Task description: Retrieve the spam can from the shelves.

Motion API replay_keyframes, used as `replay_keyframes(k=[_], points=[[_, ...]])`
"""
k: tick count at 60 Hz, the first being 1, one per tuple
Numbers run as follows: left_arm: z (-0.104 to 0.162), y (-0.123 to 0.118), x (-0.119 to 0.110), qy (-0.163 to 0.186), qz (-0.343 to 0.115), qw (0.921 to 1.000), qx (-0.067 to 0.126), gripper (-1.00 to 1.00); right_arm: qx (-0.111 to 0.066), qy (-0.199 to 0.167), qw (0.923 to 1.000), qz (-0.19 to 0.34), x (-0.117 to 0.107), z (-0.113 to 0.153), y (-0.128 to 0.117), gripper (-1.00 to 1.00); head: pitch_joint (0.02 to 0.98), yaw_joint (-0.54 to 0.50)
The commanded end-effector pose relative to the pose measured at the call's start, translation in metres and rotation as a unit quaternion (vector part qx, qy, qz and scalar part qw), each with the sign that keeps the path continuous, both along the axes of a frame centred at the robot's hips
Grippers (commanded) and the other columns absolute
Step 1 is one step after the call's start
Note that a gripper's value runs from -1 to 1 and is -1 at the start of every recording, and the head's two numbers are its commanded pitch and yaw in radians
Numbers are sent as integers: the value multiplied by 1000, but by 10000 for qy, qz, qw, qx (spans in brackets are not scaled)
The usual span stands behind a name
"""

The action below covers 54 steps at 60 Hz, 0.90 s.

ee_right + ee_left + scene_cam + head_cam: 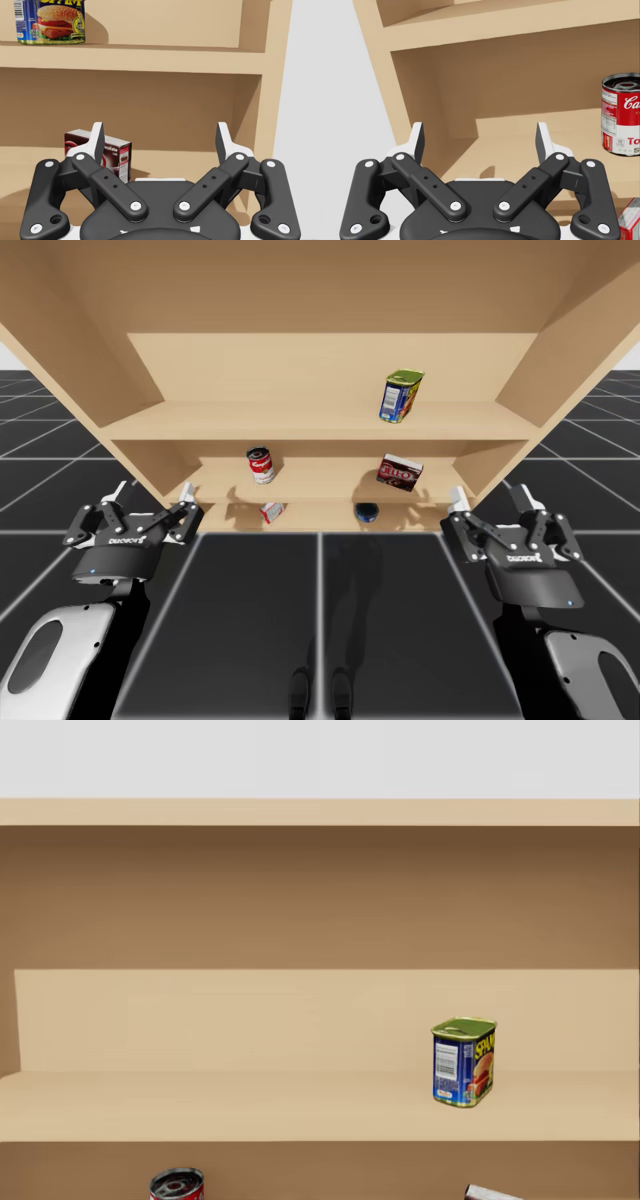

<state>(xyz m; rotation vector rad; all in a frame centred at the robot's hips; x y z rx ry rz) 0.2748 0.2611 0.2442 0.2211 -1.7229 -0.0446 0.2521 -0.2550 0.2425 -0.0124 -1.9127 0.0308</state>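
Blue squarish can (pixel 401 396) upright on top shelf (pixel 250 421), above our right pincer (pixel 160 136). Right and left pincer (pixel 480 136) both splayed, empty. Risk: we clip shelf lip, topple can.

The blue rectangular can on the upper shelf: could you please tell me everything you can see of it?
The blue rectangular can has rounded corners, a green top, yellow lettering, a white barcode panel on one narrow side and a burger picture on a broad face. It looks like printed metal, closed. It stands upright on the upper shelf, right of the middle and back from its front edge, alone, touching only the shelf board.
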Motion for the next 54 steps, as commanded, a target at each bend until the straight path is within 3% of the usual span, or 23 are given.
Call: replay_keyframes(k=[1,5,11,26,38,47,54], points=[[0,0,0,7,-7,10000,11,-1000,175,-52,9995,-269,-1,-1,1,-1000,103,-5],[0,0,0,12,-7,10000,12,-1000,107,-27,9999,-77,0,-1,1,-1000,108,-9],[-1,-1,0,24,-12,10000,20,-1000,153,119,9998,84,2,-1,0,-1000,133,-38],[-1,-2,-1,30,-64,10000,20,-1000,185,171,9997,61,2,0,0,-1000,216,-177],[0,-5,-3,103,-157,9998,41,-1000,228,165,9996,97,2,1,0,-1000,238,-221],[-1,-5,-2,195,-109,9997,82,-1000,297,205,9992,158,-5,13,5,-1000,242,-221],[-2,-4,-1,243,-77,9996,86,-1000,196,165,9994,211,-23,35,10,-1000,242,-214]])
